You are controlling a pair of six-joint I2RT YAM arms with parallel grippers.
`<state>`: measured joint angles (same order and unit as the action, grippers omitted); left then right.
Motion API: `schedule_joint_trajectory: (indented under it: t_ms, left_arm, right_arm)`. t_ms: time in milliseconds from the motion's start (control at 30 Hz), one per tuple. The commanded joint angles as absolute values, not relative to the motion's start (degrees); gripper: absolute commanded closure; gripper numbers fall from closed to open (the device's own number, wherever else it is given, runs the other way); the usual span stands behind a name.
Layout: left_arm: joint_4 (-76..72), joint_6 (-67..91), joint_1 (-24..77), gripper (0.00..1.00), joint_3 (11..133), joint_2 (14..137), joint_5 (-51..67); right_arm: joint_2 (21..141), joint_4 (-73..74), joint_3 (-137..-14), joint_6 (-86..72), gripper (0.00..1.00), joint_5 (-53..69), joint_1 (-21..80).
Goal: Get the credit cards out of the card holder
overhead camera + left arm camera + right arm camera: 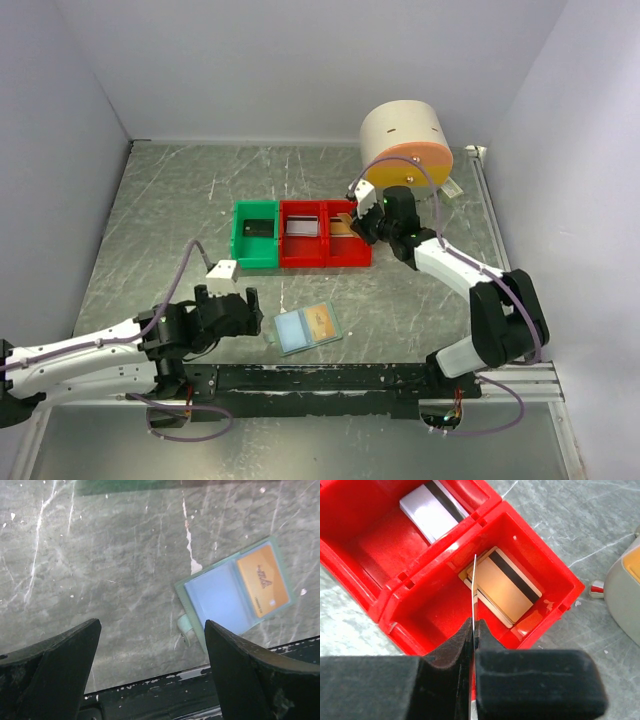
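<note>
Hanging over a red bin [422, 611] of striped cards [507, 587], the right gripper [474, 630] pinches one credit card [474, 587] edge-on, while the left gripper [152, 632] gapes beside the card holder [217, 600] with its orange card [262, 580].

Surface [180, 200]: grey marble look, white scratch streaks. Card holder [215, 600] is pale translucent blue with a greenish rim; the orange card [262, 580] inside it has dark print. One green bin [255, 204], two red bins [322, 263]. In the reds: tan card [507, 592] with black stripe, white-grey card [427, 510] with black stripe. Edge-on card [474, 585] reads white. Left claw [151, 630] and right claw [474, 630] black. Drum [400, 125] cream, orange face.
</note>
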<state>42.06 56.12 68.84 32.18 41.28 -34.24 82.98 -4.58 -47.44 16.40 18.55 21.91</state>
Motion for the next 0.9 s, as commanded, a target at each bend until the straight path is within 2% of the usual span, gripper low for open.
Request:
schedule_joint_trajectory:
  t_ms: [0,167,333,500,867]
  left_arm:
    - [40.70,54.09,68.69,0.03,33.21,42.52,-33.15]
    - [32.38,46.96,61.81,0.02,31.39,41.70,-24.69]
    - [26.01,38.04,49.14,0.03,33.41,50.56,-12.30]
    - [30.08,34.74,40.28,0.04,38.47,55.94,-8.37]
    - [36.31,47.37,39.46,0.09,33.71,45.01,-4.60]
  right_arm:
    - [86.86,-4.07,-49.79,25.25,1.00,17.87,22.93]
    - [92.19,-3.37,-53.26,33.28,1.00,12.76,24.08]
    - [94.90,-4.52,-55.46,37.15,1.00,11.24,24.23]
    - [97.25,-5.12,-56.75,38.48,1.00,11.84,24.19]
    - [97.84,-8.09,-54.50,42.09,1.00,8.96,24.26]
